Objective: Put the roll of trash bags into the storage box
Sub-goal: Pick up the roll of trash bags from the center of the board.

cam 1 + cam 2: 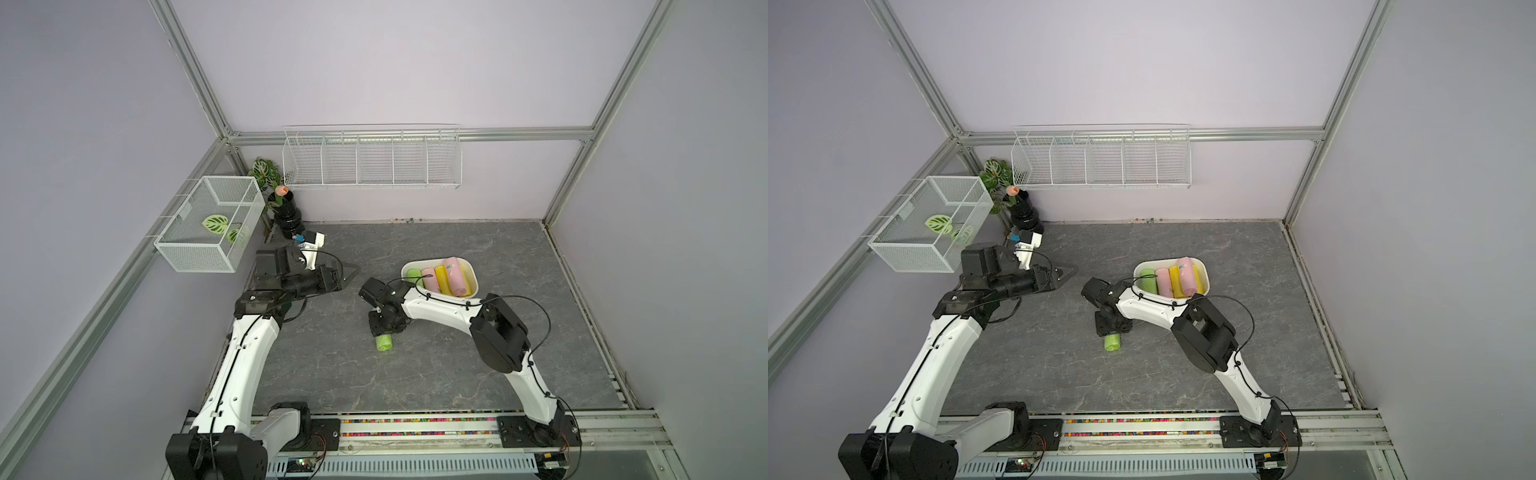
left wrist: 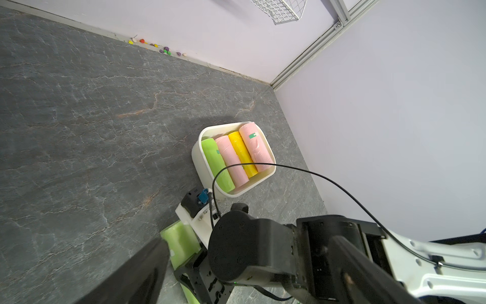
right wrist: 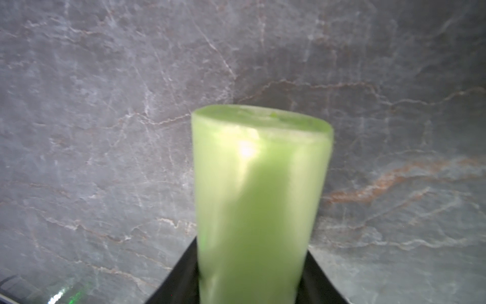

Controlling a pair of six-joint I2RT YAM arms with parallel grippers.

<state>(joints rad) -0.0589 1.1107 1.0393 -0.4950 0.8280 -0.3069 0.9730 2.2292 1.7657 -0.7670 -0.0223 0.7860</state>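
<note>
Green roll (image 1: 384, 343) is lying on the tabletop (image 1: 457, 353), the storage box (image 2: 196, 160) sitting near its one o'clock. Right gripper (image 1: 384, 331) is pinching its barrel; left gripper (image 1: 351, 274) is standing spread. Likely light, slick and squashy, so gripping mid-barrel is looking safest.

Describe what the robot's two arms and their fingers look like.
The left arm and right arm have glossy white curved shells joined by bulky black joint housings. Thin black cables run clipped along each. The fingers are black, and a white camera mount sits at each wrist.
</note>
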